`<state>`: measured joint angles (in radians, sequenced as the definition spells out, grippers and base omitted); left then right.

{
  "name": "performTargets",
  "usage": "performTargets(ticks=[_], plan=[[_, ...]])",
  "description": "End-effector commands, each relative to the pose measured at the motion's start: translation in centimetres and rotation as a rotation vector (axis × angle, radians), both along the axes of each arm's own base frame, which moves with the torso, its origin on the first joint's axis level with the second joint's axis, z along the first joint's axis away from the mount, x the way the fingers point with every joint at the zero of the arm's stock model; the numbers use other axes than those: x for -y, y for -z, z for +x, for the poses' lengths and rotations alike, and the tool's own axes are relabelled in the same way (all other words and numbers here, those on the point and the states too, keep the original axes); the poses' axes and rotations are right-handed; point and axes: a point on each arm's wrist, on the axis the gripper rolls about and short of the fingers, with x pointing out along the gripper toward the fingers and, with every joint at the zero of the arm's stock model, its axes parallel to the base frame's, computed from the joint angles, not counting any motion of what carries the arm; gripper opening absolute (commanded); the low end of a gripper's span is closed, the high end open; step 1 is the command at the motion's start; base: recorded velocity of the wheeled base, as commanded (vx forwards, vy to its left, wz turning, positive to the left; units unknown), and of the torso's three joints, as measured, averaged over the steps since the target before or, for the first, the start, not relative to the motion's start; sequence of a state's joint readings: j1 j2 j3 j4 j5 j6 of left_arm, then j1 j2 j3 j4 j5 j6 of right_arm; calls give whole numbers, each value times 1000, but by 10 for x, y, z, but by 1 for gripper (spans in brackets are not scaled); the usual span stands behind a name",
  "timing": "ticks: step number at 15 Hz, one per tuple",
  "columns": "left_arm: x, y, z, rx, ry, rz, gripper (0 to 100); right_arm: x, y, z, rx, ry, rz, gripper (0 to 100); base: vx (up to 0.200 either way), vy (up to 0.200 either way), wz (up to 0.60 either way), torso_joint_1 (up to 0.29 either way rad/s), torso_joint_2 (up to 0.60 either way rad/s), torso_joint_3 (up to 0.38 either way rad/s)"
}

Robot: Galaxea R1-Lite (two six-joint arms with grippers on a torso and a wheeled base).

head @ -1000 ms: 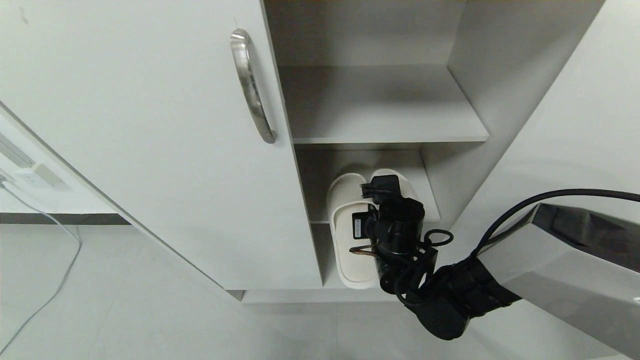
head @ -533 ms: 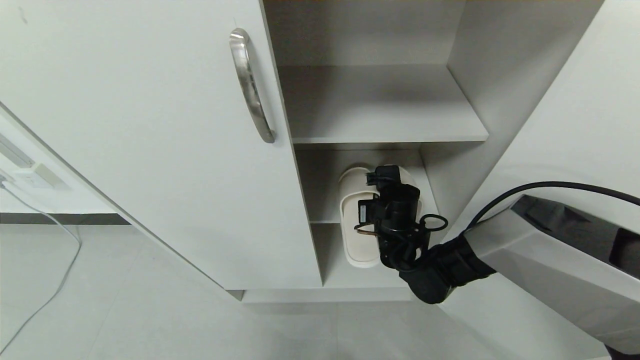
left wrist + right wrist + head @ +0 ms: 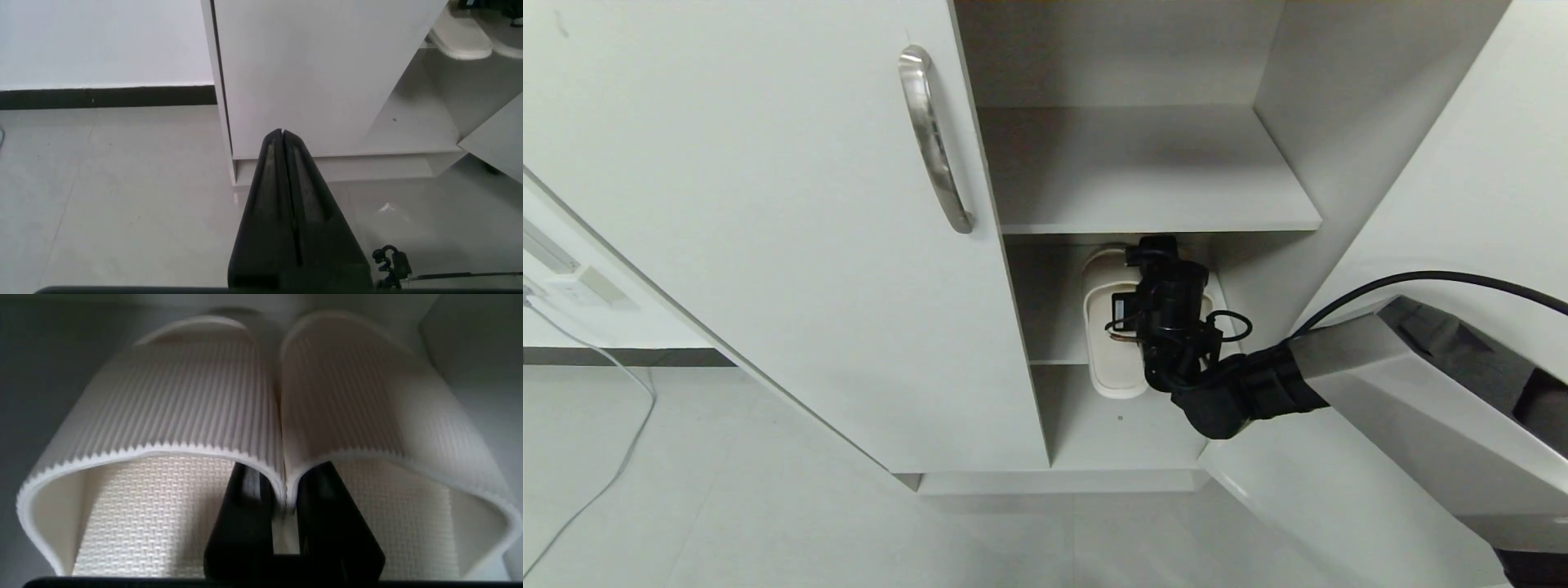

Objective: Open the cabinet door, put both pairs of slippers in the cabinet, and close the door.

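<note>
Our left gripper (image 3: 282, 180) hangs over the floor (image 3: 122, 196), fingers pressed together with nothing between them. The closed door (image 3: 768, 204) carries a metal handle (image 3: 935, 139). Under the upper shelf (image 3: 1152, 171), the right gripper (image 3: 283, 478) pinches the inner edges of the white slippers (image 3: 1107, 359), whose heels pass the lower shelf (image 3: 1054, 327). The wrist label (image 3: 1121, 309) is too small to read.
</note>
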<state>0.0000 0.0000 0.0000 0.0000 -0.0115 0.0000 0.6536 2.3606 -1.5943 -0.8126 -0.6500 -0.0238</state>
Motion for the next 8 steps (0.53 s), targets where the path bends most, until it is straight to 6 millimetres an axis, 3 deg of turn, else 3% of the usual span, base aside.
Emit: performTargets(ticks=[1,8], plan=[[0,0,0,-2,1,0,0,0,-10,7,17,2,12,0,0,0,0,0,0,0],[0,0,0,0,1,0,0,-2,-9,33,24,30,15,0,0,0,0,0,0,0]])
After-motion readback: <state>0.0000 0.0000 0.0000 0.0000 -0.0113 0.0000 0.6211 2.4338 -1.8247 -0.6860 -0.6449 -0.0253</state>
